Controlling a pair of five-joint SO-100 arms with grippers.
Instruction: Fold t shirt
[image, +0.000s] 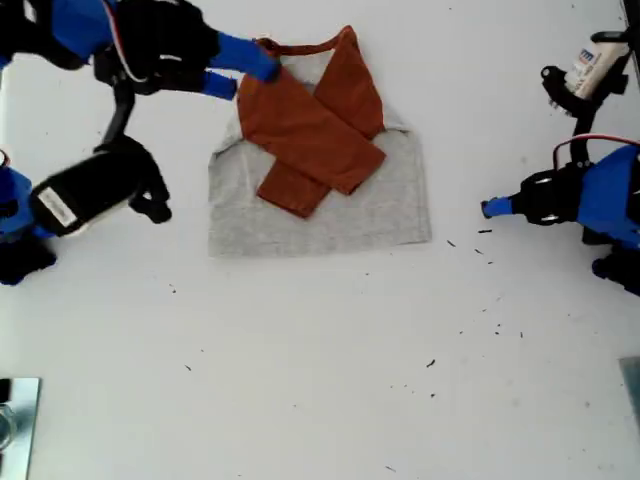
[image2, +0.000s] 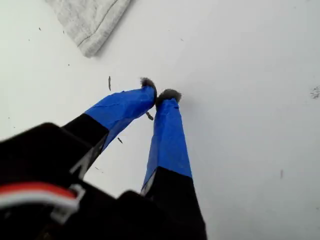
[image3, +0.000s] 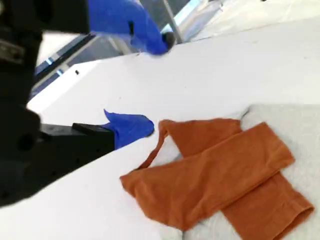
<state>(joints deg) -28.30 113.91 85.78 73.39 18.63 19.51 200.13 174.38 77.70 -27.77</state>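
Observation:
The t shirt (image: 340, 215) lies flat on the white table, grey body spread out, with both rust-orange sleeves (image: 310, 130) folded across each other over the chest. My second gripper (image: 255, 78) is open at the shirt's shoulder next to the orange neckline, towards the exterior view's upper left; in its wrist view the crossed sleeves (image3: 215, 170) lie just past its blue fingers (image3: 131, 127). My first gripper (image: 490, 208) rests shut and empty on the bare table at the exterior view's right, away from the shirt. Its wrist view shows the closed tips (image2: 159, 92) and one grey hem corner (image2: 90, 20).
The second arm's black body with a white label (image: 85, 190) sits at the exterior view's left, close to the shirt's side edge. A metal object (image: 15, 425) is at the lower left corner of that view. Dark specks (image: 432, 363) dot the table.

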